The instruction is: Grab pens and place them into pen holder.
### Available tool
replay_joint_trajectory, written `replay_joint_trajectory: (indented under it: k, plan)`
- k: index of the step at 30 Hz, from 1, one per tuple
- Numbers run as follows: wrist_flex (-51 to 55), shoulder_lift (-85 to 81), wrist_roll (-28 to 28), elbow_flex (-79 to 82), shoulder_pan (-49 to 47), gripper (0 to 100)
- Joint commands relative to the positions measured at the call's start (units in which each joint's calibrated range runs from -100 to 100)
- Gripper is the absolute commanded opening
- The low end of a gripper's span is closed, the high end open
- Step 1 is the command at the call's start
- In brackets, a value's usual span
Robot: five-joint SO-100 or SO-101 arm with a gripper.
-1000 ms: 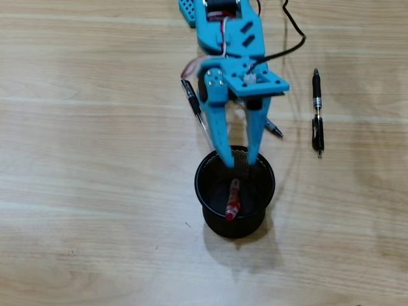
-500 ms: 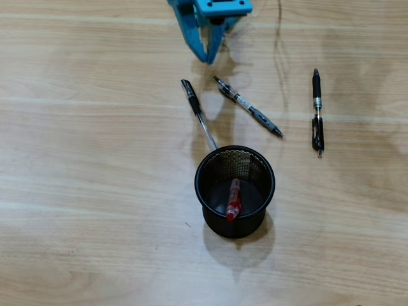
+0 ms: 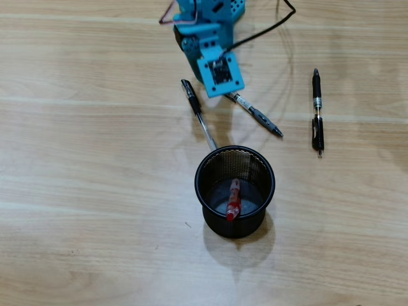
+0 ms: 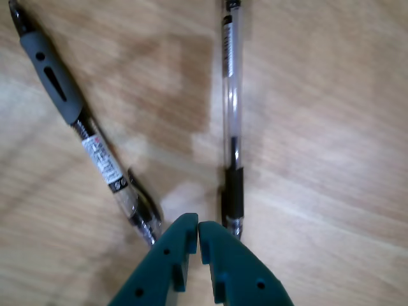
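Between pens: red pen [image 3: 233, 199] already inside the pen holder [image 3: 203, 191], three left on the worktop [image 3: 95, 191]. Hand [image 4: 199, 231] pressed together, empty, hovering between the clear pen [image 4: 231, 115] and grey-grip pen [image 4: 95, 150]. Next, by judgement: spread, straddle one barrel, pinch.

In the overhead view one pen [image 3: 233, 199] stands in the pen holder [image 3: 207, 191]; three pens [image 3: 317, 111] lie behind it on the bench [image 3: 95, 159].
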Motion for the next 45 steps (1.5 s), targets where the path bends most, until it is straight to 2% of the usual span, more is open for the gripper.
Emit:
replay_joint_trajectory:
  k: [1, 4, 5, 8, 16, 28, 32, 40, 45]
  plan:
    - [-7.2, -1.4, -0.1, 4.0, 1.0, 2]
    - [-7.3, -1.3, 0.1, 3.8, 1.1, 5]
    - [-7.3, -1.2, 0.3, 3.6, 1.6, 12]
    - [-7.3, -0.1, 0.4, 3.6, 1.9, 20]
    - [-7.5, 5.7, 1.4, 3.1, 2.1, 20]
    - [-17.1, 22.6, 0.9, 1.2, 1.8, 20]
    - [-17.0, 24.0, 0.7, 0.7, 1.9, 20]
    - [-16.5, 24.3, -1.2, 1.2, 2.9, 3]
    - [-16.5, 24.3, -1.3, 1.3, 2.9, 2]
